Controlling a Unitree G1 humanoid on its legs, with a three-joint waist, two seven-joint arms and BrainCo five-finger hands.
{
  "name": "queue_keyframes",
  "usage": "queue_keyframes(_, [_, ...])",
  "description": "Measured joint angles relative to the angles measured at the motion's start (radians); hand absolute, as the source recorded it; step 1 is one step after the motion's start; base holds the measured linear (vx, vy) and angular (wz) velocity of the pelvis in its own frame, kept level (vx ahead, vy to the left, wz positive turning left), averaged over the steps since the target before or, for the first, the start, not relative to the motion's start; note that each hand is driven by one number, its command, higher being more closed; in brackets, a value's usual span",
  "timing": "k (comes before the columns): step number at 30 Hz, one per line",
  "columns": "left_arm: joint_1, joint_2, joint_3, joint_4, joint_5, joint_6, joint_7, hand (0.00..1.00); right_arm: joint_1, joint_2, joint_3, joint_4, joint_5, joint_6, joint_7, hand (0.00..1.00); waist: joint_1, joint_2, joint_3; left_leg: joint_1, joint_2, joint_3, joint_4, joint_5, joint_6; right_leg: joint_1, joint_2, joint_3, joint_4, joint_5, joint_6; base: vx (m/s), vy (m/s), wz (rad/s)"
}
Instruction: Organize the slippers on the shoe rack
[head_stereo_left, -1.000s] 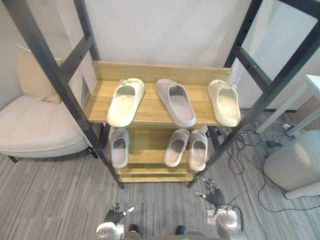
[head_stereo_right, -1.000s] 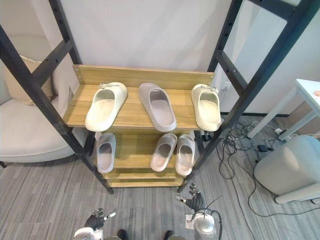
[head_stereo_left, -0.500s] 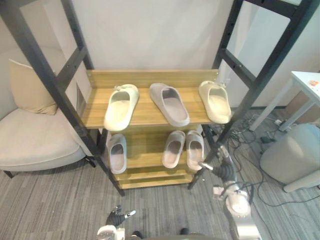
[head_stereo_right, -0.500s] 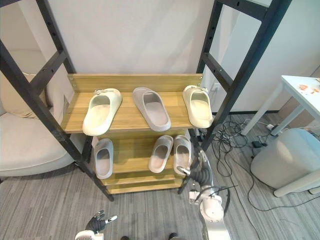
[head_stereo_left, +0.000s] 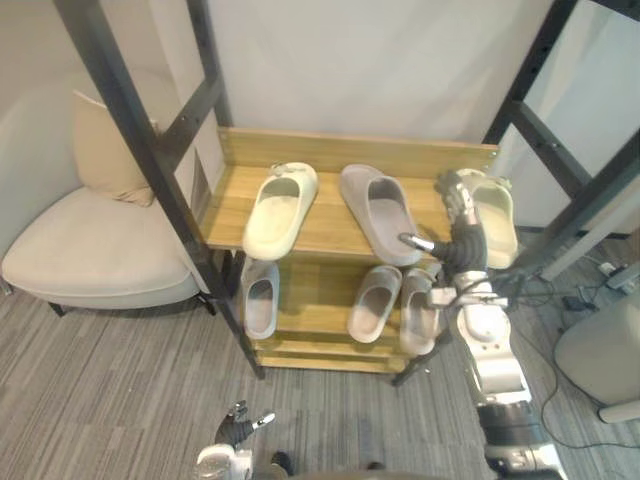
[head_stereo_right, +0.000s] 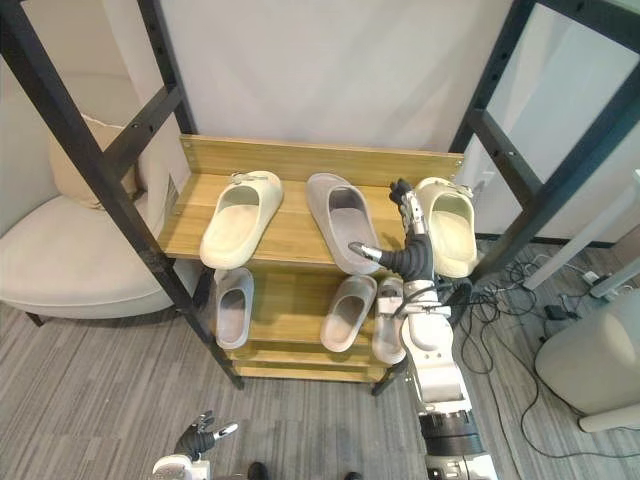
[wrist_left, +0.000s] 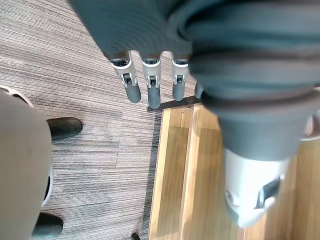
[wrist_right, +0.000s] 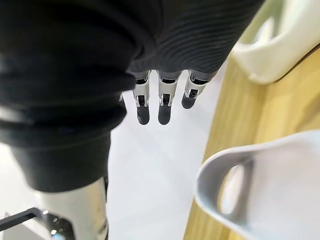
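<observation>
Silver right hand (head_stereo_left: 460, 235) has risen to the wooden top shelf (head_stereo_left: 330, 150), right of centre, fingers straight and empty; it looks ready to grab the grey rubber slipper (head_stereo_left: 378, 212).

Right hand (head_stereo_right: 408, 256) is held, fingers (head_stereo_right: 408, 206) straight, at the top shelf (head_stereo_right: 290, 236), between the grey slipper (head_stereo_right: 340, 222) and the right-end cream slipper (head_stereo_right: 450, 226). Contact cannot be told.

no readable text from my end, nothing legible on the slippers (head_stereo_left: 281, 208), nothing on the shoe rack (head_stereo_left: 350, 150) boards or frame, no labels, numbers or signs I can make out
</observation>
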Motion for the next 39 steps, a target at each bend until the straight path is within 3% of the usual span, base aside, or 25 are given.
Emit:
queue_keyframes(7, [0.000,-0.002,-0.001,-0.017,-0.001,-0.001,-0.001,0.00,-0.127,-0.033,-0.003,0.129,0.000,0.011,-0.033,0.00,0.023,-0.005,0.003,-0.010,-0.001,-0.012,0.000,0.000,0.000,-0.004,0.001,-0.012,0.000,0.000,0.000,0.01,-0.010,0.04])
queue_keyframes(17, [-0.004,-0.001,-0.001,-0.027,-0.002,-0.003,-0.001,0.00,-0.275,-0.084,-0.044,0.270,-0.010,0.047,-0.057,0.00,0.027,-0.017,0.014,-0.029,-0.014,-0.038,-0.001,0.008,0.009,-0.010,-0.007,-0.038,0.000,-0.001,-0.001,-0.03,-0.005,0.07])
queue_keyframes(23, [-0.003,-0.001,-0.001,-0.027,-0.003,-0.003,-0.002,0.00,-0.280,-0.102,-0.049,0.276,-0.015,0.051,-0.057,0.00,0.027,-0.018,0.014,-0.029,-0.017,-0.037,-0.001,0.007,0.009,-0.009,-0.009,-0.041,-0.002,0.000,-0.001,0.00,0.000,0.00])
queue_keyframes(39, [-0.003,-0.001,-0.001,-0.022,-0.003,0.000,-0.003,0.00,-0.297,-0.105,-0.121,0.311,-0.136,0.115,-0.062,0.00,0.014,-0.017,0.015,-0.029,-0.018,-0.037,-0.002,0.008,0.009,-0.006,-0.009,-0.043,-0.009,0.000,-0.002,0.00,0.000,0.00])
